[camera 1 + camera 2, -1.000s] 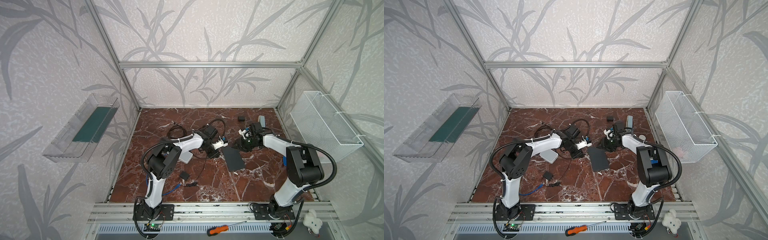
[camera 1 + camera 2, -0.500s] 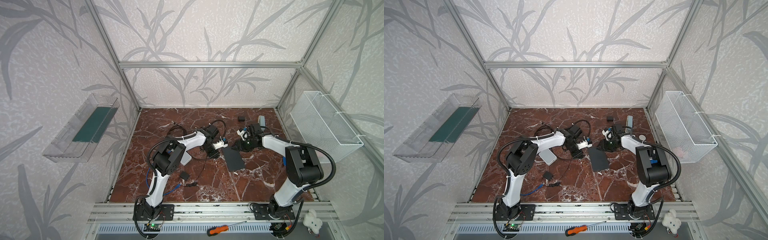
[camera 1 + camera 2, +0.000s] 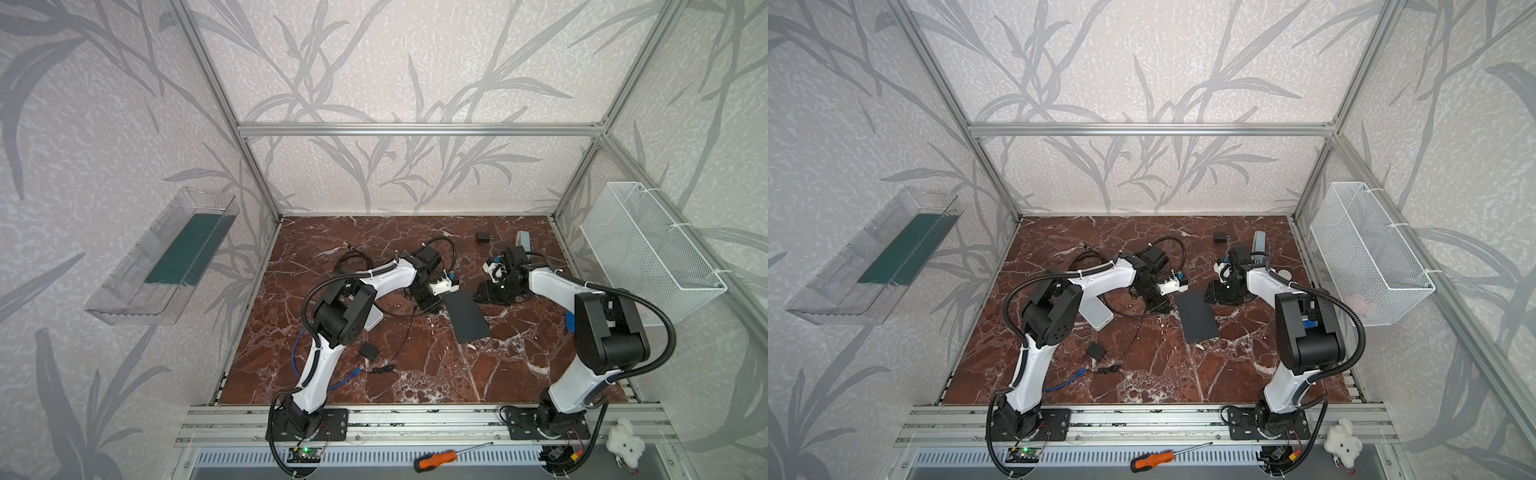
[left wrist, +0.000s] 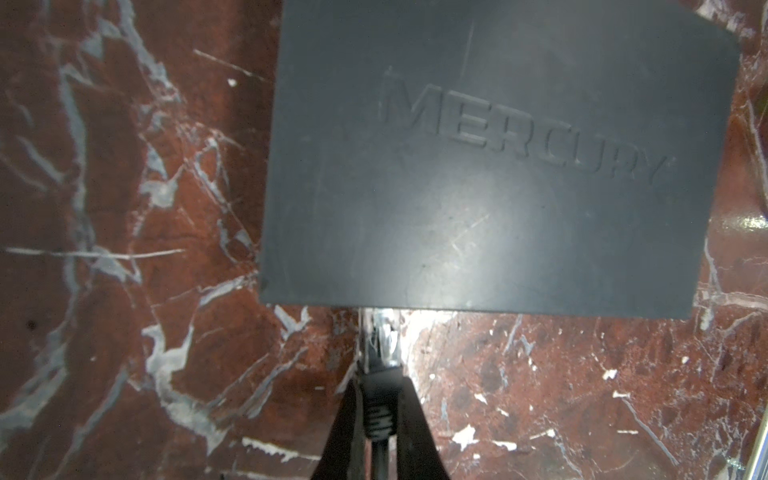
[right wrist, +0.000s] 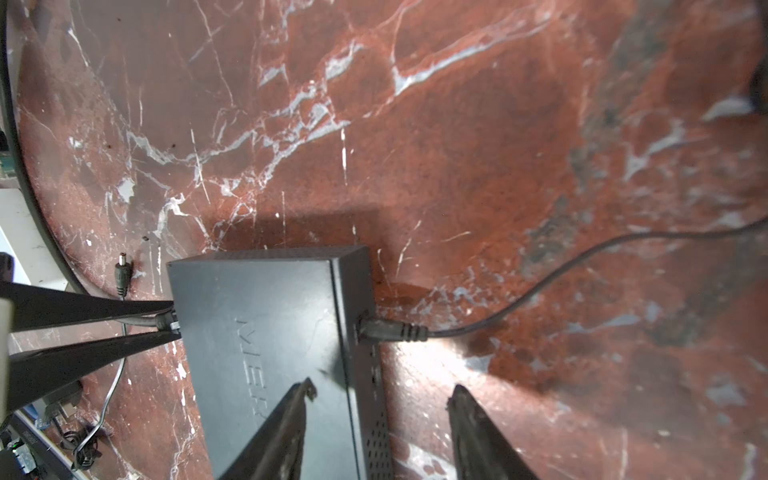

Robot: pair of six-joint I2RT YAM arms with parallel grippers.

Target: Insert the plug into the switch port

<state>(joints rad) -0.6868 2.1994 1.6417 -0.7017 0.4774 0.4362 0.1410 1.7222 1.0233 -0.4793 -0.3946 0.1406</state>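
"MERCURY" is embossed on the top of the dark grey slab (image 4: 478, 199). It is the only writing that can be read, and the right wrist view catches just its first letters. The left hand (image 4: 380, 388) is pinched nearly closed on the black cable's connector (image 4: 381, 345), whose tip meets the slab's long edge. The right hand (image 5: 382, 388) is spread apart and holds nothing. It sits astride the slab's other long edge, one finger over the slab's top and the other over the bare bench (image 5: 457, 124). A second barrel plug (image 5: 390, 331) sits in that long side. The plug (image 5: 122, 272) lies loose on the bench just beside the slab's corner and the left hand, in no socket. The white box (image 3: 1098, 318) lies partly under the left arm, and its switch port cannot be seen. Open marble runs from the slab to the front rail (image 3: 415, 415).
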